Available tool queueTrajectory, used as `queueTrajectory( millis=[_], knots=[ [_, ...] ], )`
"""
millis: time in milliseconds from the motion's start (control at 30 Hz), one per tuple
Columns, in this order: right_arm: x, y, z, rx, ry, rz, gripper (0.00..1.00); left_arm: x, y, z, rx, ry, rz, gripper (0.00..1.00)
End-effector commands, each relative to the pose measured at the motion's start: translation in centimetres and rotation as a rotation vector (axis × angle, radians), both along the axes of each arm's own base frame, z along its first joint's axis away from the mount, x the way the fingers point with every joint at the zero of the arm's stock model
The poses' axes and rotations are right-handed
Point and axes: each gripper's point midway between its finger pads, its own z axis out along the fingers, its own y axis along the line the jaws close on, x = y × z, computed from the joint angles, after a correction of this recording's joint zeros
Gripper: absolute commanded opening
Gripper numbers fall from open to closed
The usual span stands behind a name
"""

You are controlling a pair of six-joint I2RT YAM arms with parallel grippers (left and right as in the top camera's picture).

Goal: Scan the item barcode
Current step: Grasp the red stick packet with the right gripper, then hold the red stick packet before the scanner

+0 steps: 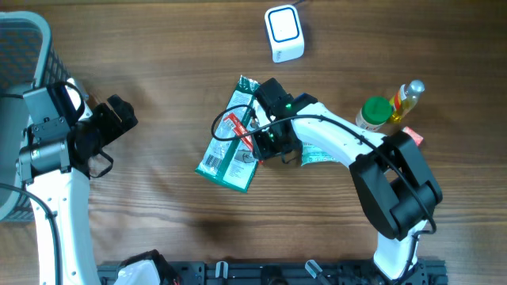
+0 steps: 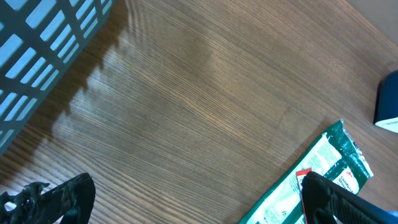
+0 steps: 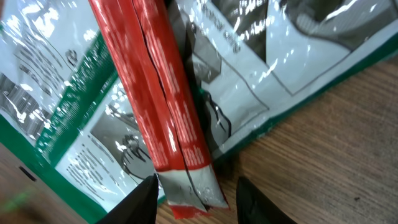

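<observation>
Far left on wooden table (image 1: 158, 229): grey mesh basket (image 1: 24, 39), contents unseen. Centre: red sachet (image 3: 155, 106) on green-white packet (image 1: 226, 162), the packet's long axis near-vertical overhead, slightly tilted. Right gripper (image 3: 196, 190) part-open astride sachet's end. Left gripper (image 2: 196, 186) spread wide, holding nothing.

White arm links (image 1: 337, 133), black joints (image 1: 396, 186)

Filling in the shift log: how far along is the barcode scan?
Done: nothing visibly scanned; the white scanner sits apart, with nothing presented to it. In hand: the right gripper straddles the red packet on the green pouch, jaws apart. Left: lift an item to the scanner; the left gripper hangs open.
</observation>
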Motion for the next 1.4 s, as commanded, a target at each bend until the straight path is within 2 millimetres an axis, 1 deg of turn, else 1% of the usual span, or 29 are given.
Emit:
queueTrajectory(
  millis=[0, 100, 200, 233, 300, 333, 367, 400, 433, 467, 500, 533, 567, 633, 667, 700, 733, 800, 833, 900, 933, 967, 1067, 1100, 1167, 1200, 1267, 1300, 1367],
  knots=[
    [0.0, -0.2, -0.5, -0.012, 0.008, -0.012, 0.41, 0.1, -0.3, 0.1, 0.005, -0.006, -0.026, 1.0],
    [-0.2, -0.3, -0.6, -0.016, 0.017, -0.022, 0.42, 0.1, -0.3, 0.1, 0.005, -0.006, -0.026, 1.0],
    [-0.6, -0.5, -1.6, -0.015, 0.025, -0.054, 0.39, 0.1, -0.3, 0.1, 0.005, -0.006, -0.026, 1.0],
    [-0.5, -0.5, -1.8, -0.009, 0.018, -0.054, 0.35, 0.1, -0.3, 0.1, 0.005, -0.006, -0.026, 1.0],
    [-0.1, -0.2, -1.4, 0.002, 0.001, -0.051, 0.15, 0.1, -0.3, 0.1, 0.005, -0.006, -0.026, 1.0],
    [0.6, -0.1, -0.5, 0.017, -0.026, -0.032, 0.09, 0.1, -0.3, 0.1, 0.005, -0.007, -0.026, 1.0],
    [1.8, 0.1, 2.3, 0.049, -0.095, 0.007, 0.06, 0.1, -0.3, 0.1, 0.005, -0.006, -0.026, 1.0],
    [2.4, 0.3, 5.0, 0.08, -0.161, 0.048, 0.04, 0.1, -0.3, 0.1, 0.005, -0.006, -0.026, 1.0],
    [2.6, 0.4, 7.9, 0.111, -0.25, 0.121, 0.04, 0.1, -0.3, 0.1, 0.005, -0.006, -0.026, 1.0],
    [2.3, 0.3, 11.2, 0.133, -0.377, 0.268, 0.04, 0.1, -0.3, 0.1, 0.005, -0.006, -0.026, 1.0],
    [2.0, -0.1, 13.3, 0.129, -0.472, 0.386, 0.04, 0.1, -0.3, 0.1, 0.005, -0.007, -0.026, 1.0],
    [2.2, -0.9, 14.7, 0.086, -0.551, 0.442, 0.04, 0.1, -0.3, 0.1, 0.005, -0.006, -0.026, 1.0],
    [3.1, -2.3, 16.1, -0.001, -0.645, 0.468, 0.04, 0.1, -0.3, 0.1, 0.005, -0.006, -0.026, 1.0],
    [4.9, -4.1, 16.8, -0.144, -0.742, 0.496, 0.04, 0.1, -0.3, 0.1, 0.005, -0.006, -0.026, 1.0],
    [6.9, -5.5, 17.6, -0.268, -0.828, 0.504, 0.04, 0.1, -0.3, 0.1, 0.005, -0.006, -0.026, 1.0],
    [8.9, -7.1, 18.9, -0.401, -0.912, 0.447, 0.04, 0.1, -0.3, 0.1, 0.005, -0.006, -0.026, 1.0],
    [11.1, -8.7, 21.1, -0.559, -1.018, 0.432, 0.04, 0.1, -0.3, 0.1, 0.005, -0.006, -0.026, 1.0],
    [13.8, -9.8, 23.9, -0.724, -1.149, 0.426, 0.04, 0.1, -0.3, 0.1, 0.005, -0.006, -0.026, 1.0],
    [15.1, -10.0, 24.4, -0.804, -1.186, 0.486, 0.04, 0.1, -0.3, 0.1, 0.005, -0.006, -0.026, 1.0],
    [17.4, -11.0, 24.2, -0.916, -1.207, 0.528, 0.04, 0.1, -0.3, 0.1, 0.005, -0.006, -0.026, 1.0],
    [19.2, -11.7, 23.6, -0.965, -1.217, 0.533, 0.04, 0.1, -0.3, 0.1, 0.005, -0.007, -0.026, 1.0],
    [20.1, -12.1, 23.1, -0.99, -1.22, 0.541, 0.04, 0.1, -0.3, 0.1, 0.005, -0.006, -0.026, 1.0],
    [24.5, -13.5, 21.3, -1.097, -1.291, 0.466, 0.04, 0.1, -0.3, 0.1, 0.005, -0.007, -0.026, 1.0],
    [25.4, -13.7, 20.6, -1.138, -1.3, 0.475, 0.04, 0.1, -0.3, 0.1, 0.005, -0.006, -0.026, 1.0],
    [27.2, -14.0, 18.2, -1.237, -1.311, 0.518, 0.05, 0.1, -0.3, 0.1, 0.005, -0.006, -0.026, 1.0],
    [27.8, -13.9, 16.0, -1.278, -1.296, 0.574, 0.04, 0.1, -0.3, 0.1, 0.005, -0.006, -0.026, 1.0],
    [28.2, -13.8, 13.5, -1.297, -1.269, 0.626, 0.04, 0.1, -0.3, 0.1, 0.005, -0.006, -0.026, 1.0],
    [28.4, -13.7, 11.1, -1.289, -1.242, 0.666, 0.04, 0.1, -0.3, 0.1, 0.005, -0.006, -0.026, 1.0],
    [28.7, -14.2, 8.9, -1.273, -1.22, 0.692, 0.04, 0.1, -0.3, 0.1, 0.005, -0.007, -0.026, 1.0]
  ],
)
